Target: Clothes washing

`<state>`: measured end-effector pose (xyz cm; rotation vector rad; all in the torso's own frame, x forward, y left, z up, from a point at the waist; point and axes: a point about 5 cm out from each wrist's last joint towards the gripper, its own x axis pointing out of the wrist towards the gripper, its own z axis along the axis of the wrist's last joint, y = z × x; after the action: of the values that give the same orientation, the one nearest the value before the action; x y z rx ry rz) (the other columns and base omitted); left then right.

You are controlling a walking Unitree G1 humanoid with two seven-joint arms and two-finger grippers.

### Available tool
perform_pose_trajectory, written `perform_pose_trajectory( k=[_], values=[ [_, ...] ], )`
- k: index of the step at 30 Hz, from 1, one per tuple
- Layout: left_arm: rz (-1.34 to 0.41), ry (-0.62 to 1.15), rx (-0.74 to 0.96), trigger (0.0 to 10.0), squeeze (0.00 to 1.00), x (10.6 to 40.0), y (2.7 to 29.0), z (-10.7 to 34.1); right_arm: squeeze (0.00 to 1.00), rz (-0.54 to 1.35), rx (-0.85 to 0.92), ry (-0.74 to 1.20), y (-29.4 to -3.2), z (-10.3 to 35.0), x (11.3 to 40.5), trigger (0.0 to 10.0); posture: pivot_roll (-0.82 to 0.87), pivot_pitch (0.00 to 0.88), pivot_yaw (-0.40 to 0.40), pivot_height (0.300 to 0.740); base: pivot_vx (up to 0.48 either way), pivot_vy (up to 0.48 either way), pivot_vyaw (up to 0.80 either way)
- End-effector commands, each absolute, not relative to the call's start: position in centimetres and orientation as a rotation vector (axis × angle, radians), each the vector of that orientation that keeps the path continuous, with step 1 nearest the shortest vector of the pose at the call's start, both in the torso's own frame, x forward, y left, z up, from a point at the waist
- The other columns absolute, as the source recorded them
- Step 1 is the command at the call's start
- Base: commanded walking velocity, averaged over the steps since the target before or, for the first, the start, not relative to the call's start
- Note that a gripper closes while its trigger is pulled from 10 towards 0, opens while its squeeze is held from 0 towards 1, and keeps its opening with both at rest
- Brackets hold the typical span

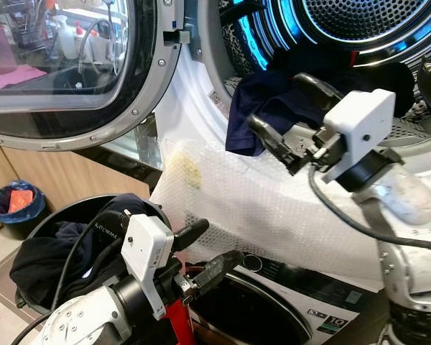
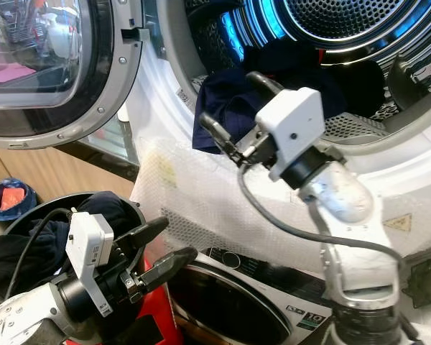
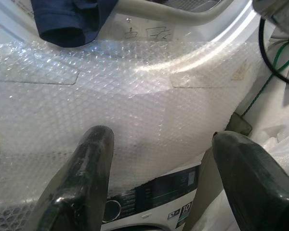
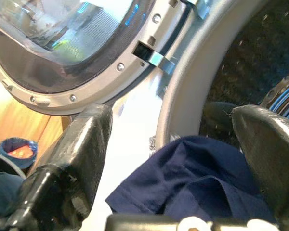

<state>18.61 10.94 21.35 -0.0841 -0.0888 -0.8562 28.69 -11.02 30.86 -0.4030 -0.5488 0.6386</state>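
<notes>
Laundry lay in two places when we looked ahead. Far to the left, on the floor beside the wooden cabinet, we saw a small blue bin (image 1: 13, 205) with something orange inside. Nearer, a round black basket (image 1: 54, 215) held dark clothes (image 1: 54, 251), and above it hung the open round door (image 1: 79, 79) of the upper machine, its glass reflecting the room. Our left gripper (image 1: 210, 251) hovered low, just right of the basket and in front of the lower washing machine (image 1: 287, 302), its two black fingers spread apart and holding nothing; through the left wrist view we saw those fingers (image 3: 86, 178) parted before the bubble wrap (image 3: 135, 110). That bubble wrap sheet draped over the white front panel below the upper opening, reaching down to the lower machine's control strip. At the lip of the upper opening a navy blue garment (image 1: 262, 108) hung partly out over the rim, the rest of it lying back inside the perforated drum (image 1: 359, 21), which glowed blue. Our right gripper (image 1: 280, 122) was raised at that opening, its fingers (image 4: 82, 159) apart on either side of the navy cloth and not closed on it. To the far right, a grey cable (image 2: 287, 230) looped from the right wrist down along the arm.
</notes>
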Motion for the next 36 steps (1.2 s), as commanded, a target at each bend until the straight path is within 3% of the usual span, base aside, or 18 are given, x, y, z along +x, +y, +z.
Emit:
perform_pose_trajectory(
  k=[1, 5, 16, 20, 30, 36],
  values=[
    [-0.860, -0.089, -0.078, 10.0, 0.00, 18.6, 10.9, 21.3, 0.00, 0.629, -0.420, -0.539, -10.9, 30.4, 28.8, 10.0, 0.10, 0.044, -0.103, 0.740, 0.000, 0.000, 0.00],
    [-0.853, -0.087, -0.079, 10.0, 0.00, 18.5, 10.9, 21.2, 0.00, 0.612, -0.448, -0.506, -10.2, 29.2, 29.5, 10.0, 0.10, 0.046, -0.113, 0.740, 0.000, 0.000, 0.00],
    [-0.828, -0.096, -0.078, 10.0, 0.00, 18.8, 10.8, 21.1, 0.00, 0.639, -0.288, -0.530, -9.6, 28.4, 29.8, 10.0, 0.10, 0.032, -0.114, 0.740, 0.000, 0.000, 0.00],
    [-0.761, -0.099, -0.036, 10.0, 0.00, 19.4, 11.0, 20.8, 0.00, 0.474, -0.391, -0.432, -9.3, 26.8, 31.7, 10.0, 0.09, 0.027, -0.112, 0.740, 0.000, 0.000, 0.00],
    [-0.559, -0.091, -0.014, 10.0, 0.00, 20.7, 12.8, 20.4, 0.00, 0.367, -0.447, -0.393, -9.0, 26.6, 33.9, 10.0, 0.10, 0.048, -0.124, 0.740, 0.000, 0.000, 0.00],
    [-0.544, -0.098, -0.014, 10.0, 0.00, 20.2, 12.6, 20.3, 0.00, 0.270, -0.489, -0.392, -9.6, 26.8, 35.4, 10.0, 0.11, 0.053, -0.127, 0.740, 0.000, 0.000, 0.00]
  ],
)
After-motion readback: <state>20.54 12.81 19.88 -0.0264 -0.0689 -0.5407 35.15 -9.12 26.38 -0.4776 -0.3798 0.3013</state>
